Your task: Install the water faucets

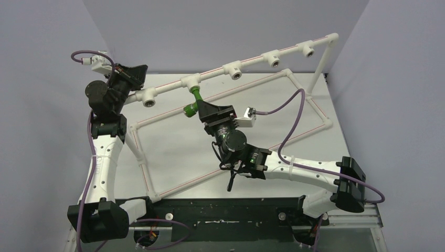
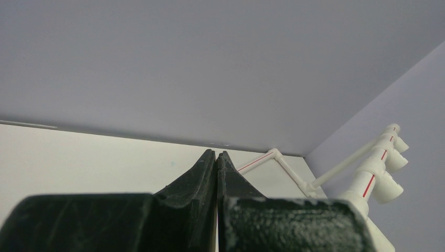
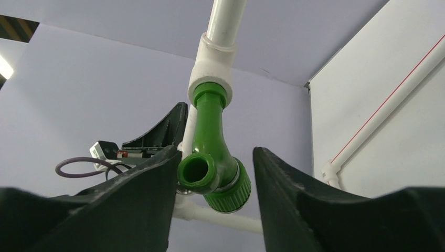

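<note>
The green water faucet (image 1: 194, 100) hangs from a white tee fitting (image 1: 190, 81) on the raised pipe rail, its threaded end in the tee's socket. In the right wrist view the faucet (image 3: 210, 131) shows its open spout and ribbed green cap between my fingers. My right gripper (image 1: 199, 108) (image 3: 215, 151) is open around the faucet's lower end; the left finger (image 3: 152, 178) is at the spout, the right finger (image 3: 278, 184) stands apart. My left gripper (image 1: 139, 71) (image 2: 216, 154) is shut and empty, up by the rail's left end.
The raised rail (image 1: 257, 59) carries several more open tee fittings (image 1: 234, 70), also in the left wrist view (image 2: 385, 184). A white pipe frame (image 1: 144, 168) lies on the table. A vertical post (image 1: 320, 68) holds the rail at the back right. Walls close in on three sides.
</note>
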You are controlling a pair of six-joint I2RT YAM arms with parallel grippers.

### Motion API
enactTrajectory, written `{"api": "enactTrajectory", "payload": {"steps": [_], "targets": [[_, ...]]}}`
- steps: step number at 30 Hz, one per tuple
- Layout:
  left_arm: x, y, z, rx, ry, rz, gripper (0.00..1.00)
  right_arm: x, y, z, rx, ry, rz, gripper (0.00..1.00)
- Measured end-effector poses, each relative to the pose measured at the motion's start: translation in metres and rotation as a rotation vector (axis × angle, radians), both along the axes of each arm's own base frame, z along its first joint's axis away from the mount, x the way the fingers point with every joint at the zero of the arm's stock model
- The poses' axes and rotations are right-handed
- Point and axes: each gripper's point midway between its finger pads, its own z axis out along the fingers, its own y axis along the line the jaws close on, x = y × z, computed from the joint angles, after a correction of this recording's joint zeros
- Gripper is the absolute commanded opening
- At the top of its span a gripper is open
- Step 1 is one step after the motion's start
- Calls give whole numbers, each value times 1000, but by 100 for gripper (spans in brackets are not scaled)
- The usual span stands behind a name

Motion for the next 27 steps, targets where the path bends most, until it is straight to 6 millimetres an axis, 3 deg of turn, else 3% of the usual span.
{"api": "enactTrajectory", "payload": {"steps": [7, 16, 27], "targets": [[0, 0, 0, 0, -2, 0, 0, -3, -11, 5, -21, -13, -7, 80], [0, 0, 0, 0, -2, 0, 0, -1, -31, 11, -234, -112, -17, 79], [0, 0, 0, 0, -2, 0, 0, 2, -63, 44, -752, -482, 89, 79]]}}
